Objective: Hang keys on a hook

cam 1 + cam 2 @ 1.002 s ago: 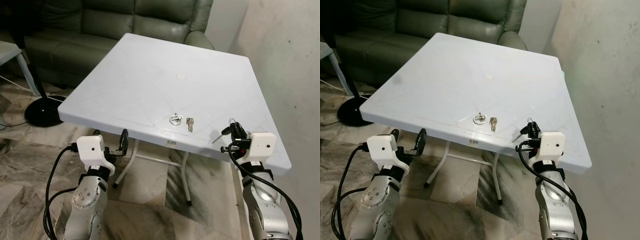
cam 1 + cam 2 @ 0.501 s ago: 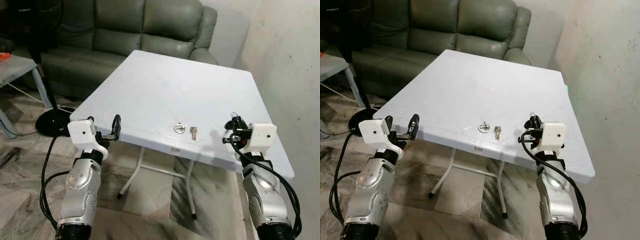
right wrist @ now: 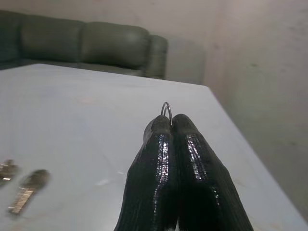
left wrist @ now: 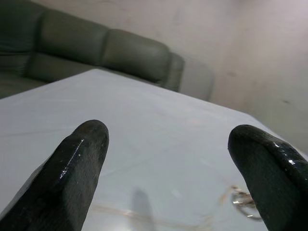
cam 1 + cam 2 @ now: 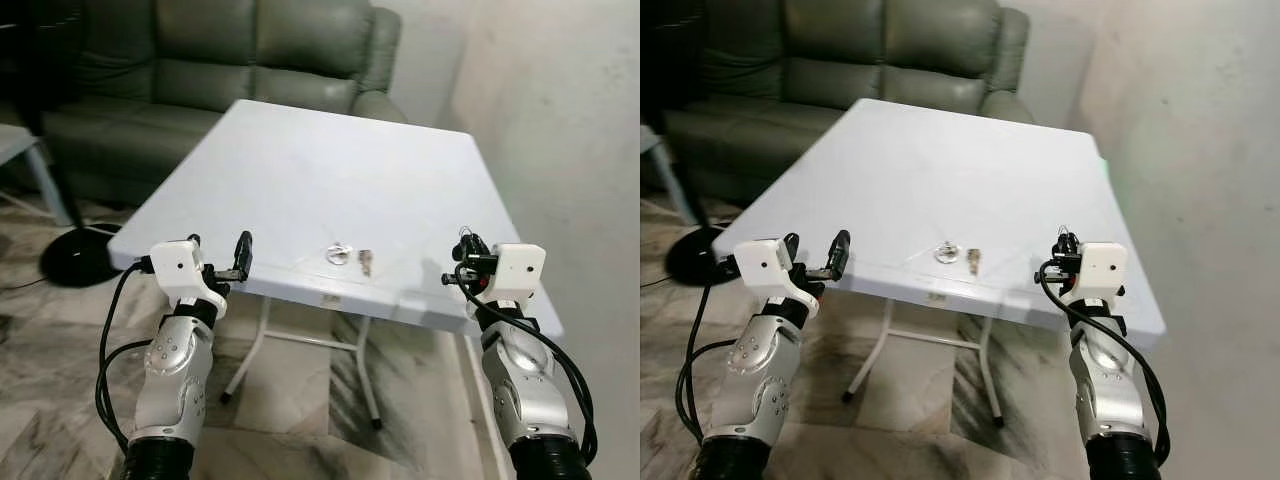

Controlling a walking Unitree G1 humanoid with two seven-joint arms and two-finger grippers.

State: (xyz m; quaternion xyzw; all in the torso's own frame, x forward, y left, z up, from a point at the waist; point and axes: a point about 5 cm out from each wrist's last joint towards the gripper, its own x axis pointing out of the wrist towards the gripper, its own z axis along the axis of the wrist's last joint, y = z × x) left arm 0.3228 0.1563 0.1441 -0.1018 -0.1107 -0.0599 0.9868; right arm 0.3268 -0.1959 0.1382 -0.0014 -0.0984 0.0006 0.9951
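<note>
Keys (image 3: 166,109) pinched by the ring in my right end effector (image 3: 171,126) over the bench (image 5: 330,160) edge: light, stiff, slippery metal, ring grip suits; left end effector (image 4: 173,159) spread, idle.

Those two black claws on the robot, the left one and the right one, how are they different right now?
The left gripper has its fingers spread wide with nothing between them; the right gripper is pinched shut on a key ring. The left gripper hangs just off the white table's near edge, while the right gripper is above its near right corner. Both have long black fingers and point toward the table.
</note>
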